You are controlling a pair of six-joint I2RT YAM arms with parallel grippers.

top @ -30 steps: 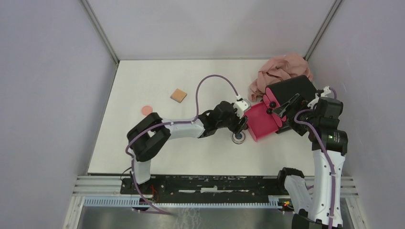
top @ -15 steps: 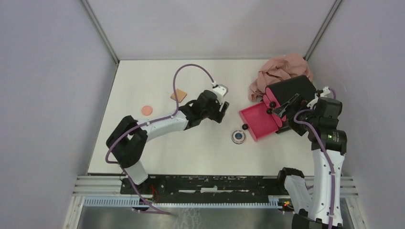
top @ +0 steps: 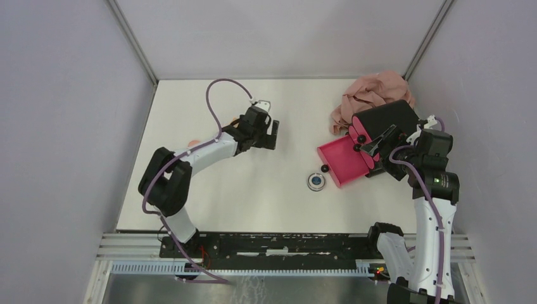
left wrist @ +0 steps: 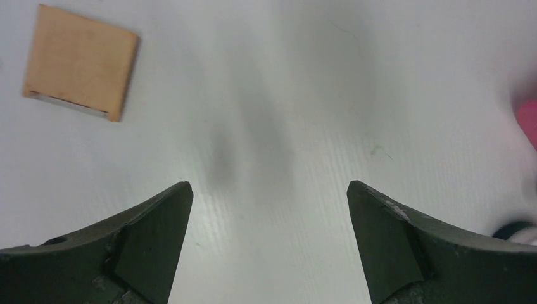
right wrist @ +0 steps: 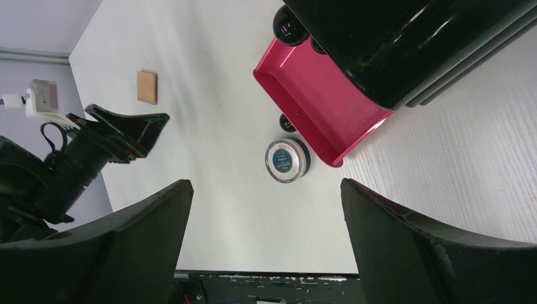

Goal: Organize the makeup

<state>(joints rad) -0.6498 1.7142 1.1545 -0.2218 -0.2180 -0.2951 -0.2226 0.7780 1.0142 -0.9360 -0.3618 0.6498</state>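
The round silver compact point(top: 315, 182) lies on the table just left of the open magenta drawer point(top: 345, 159); it also shows in the right wrist view point(right wrist: 287, 160). The tan square pad point(left wrist: 80, 61) lies flat ahead and left of my open, empty left gripper point(left wrist: 269, 190), which hovers over bare table point(top: 271, 134); the left arm mostly hides the pad from above. The salmon puff point(top: 193, 145) peeks out beside that arm. My right gripper point(right wrist: 264, 183) is open and empty, held above the drawer point(top: 378, 154). The sponges and the vial are out of view.
The black box point(top: 386, 117) stands at the right with one magenta drawer pulled out, its tray point(right wrist: 323, 107) looking empty. The pinkish-beige cloth point(top: 373, 92) is bunched behind the box in the far right corner. Grey walls close in the table.
My left arm has swung away from the compact, left and toward the back, and now sits near the tan pad. The compact stays beside the drawer. The right arm has not moved.
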